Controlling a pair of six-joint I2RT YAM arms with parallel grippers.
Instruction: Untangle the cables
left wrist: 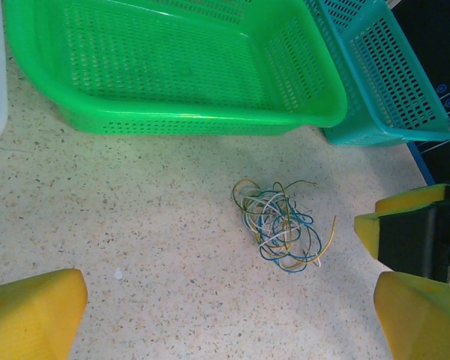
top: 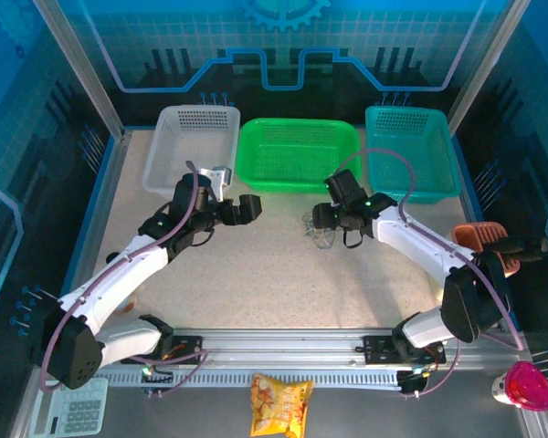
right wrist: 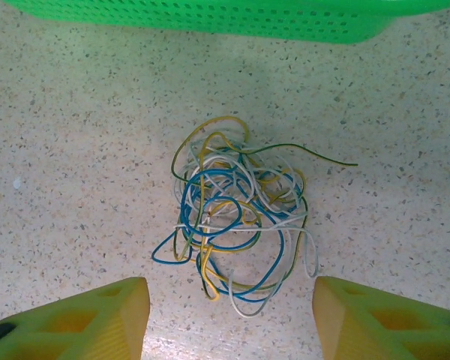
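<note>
The cables (top: pixel 319 232) lie in one tangled clump of yellow, white, blue and dark green strands on the speckled table, just in front of the green basket. In the right wrist view the clump (right wrist: pixel 236 225) sits just ahead of my right gripper (right wrist: pixel 229 319), whose yellow fingers (right wrist: pixel 82 326) stand apart on either side of its near edge without touching it. My left gripper (left wrist: pixel 229 322) is wide open over bare table, with the clump (left wrist: pixel 281 225) ahead and to its right. From above, the left gripper (top: pixel 248 208) hangs left of the cables and the right gripper (top: pixel 325 221) right beside them.
Three baskets line the far edge: white (top: pixel 169 137), green (top: pixel 297 124) and teal (top: pixel 409 113). The green basket's wall (right wrist: pixel 210 22) is close beyond the clump. An orange object (top: pixel 479 235) sits at the right edge. A snack bag (top: pixel 279 404) and a calculator (top: pixel 71 411) lie below the rail.
</note>
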